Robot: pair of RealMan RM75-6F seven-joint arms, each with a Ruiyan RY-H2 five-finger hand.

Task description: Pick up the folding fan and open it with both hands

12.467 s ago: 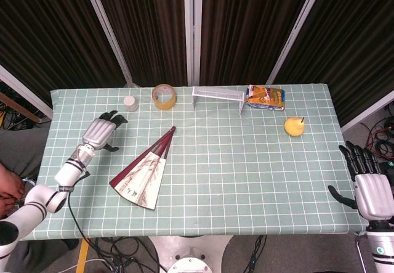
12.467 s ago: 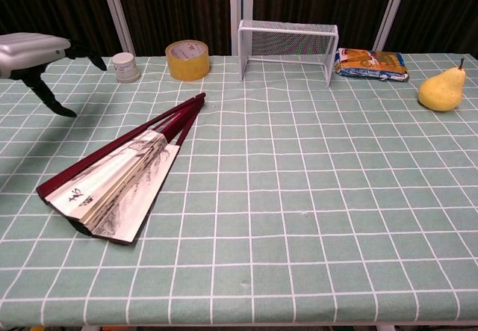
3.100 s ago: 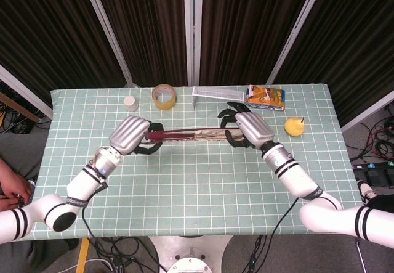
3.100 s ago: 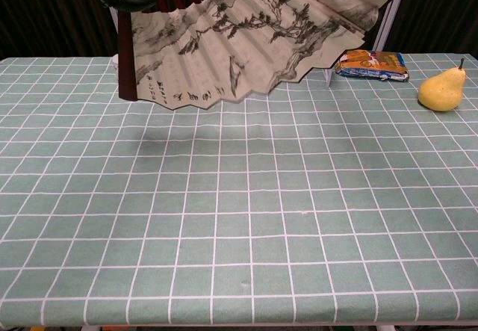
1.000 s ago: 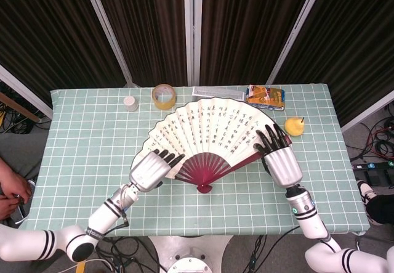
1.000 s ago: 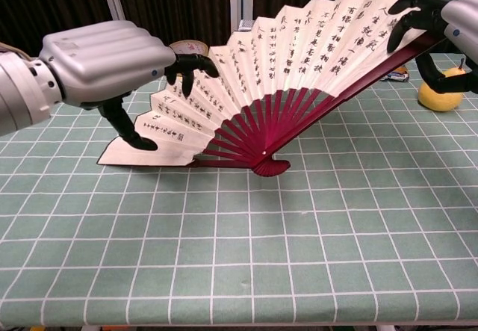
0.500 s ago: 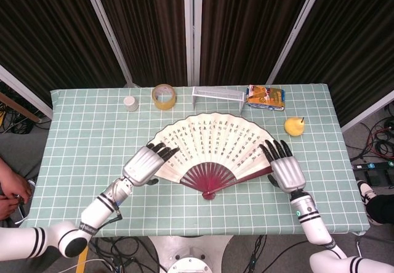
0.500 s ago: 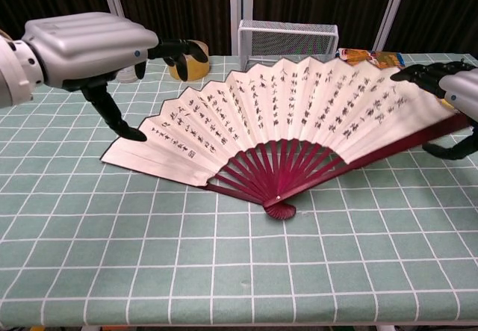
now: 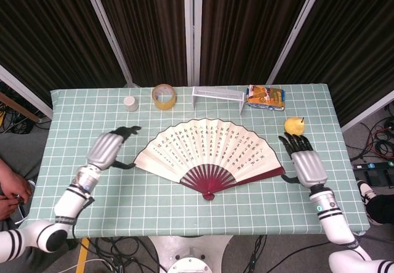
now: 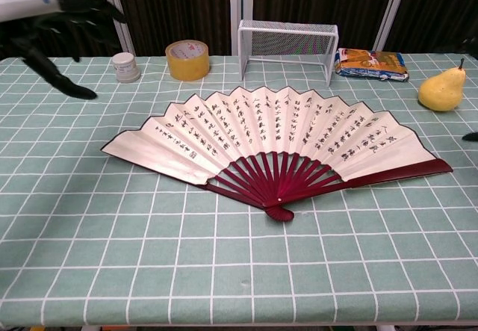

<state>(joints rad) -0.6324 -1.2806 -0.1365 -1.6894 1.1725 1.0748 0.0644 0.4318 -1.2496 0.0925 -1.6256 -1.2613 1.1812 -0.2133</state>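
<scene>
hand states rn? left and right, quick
Left hand: open, holding nothing, beside the fan.
Right hand: open, holding nothing, just off the fan's right edge.

Your left hand [image 9: 106, 150] hovers palm down with nothing in it, its dark fingers [image 9: 125, 131] spread and reaching forward while the thumb angles inward. Behind it, the wrist and forearm run back and outward toward your left shoulder. Your right hand [image 9: 306, 164] is likewise free of any load, back of the hand up, fingers [image 9: 294, 142] fanned apart and pointing ahead. Its forearm trails straight back from the wrist toward your right side.
</scene>
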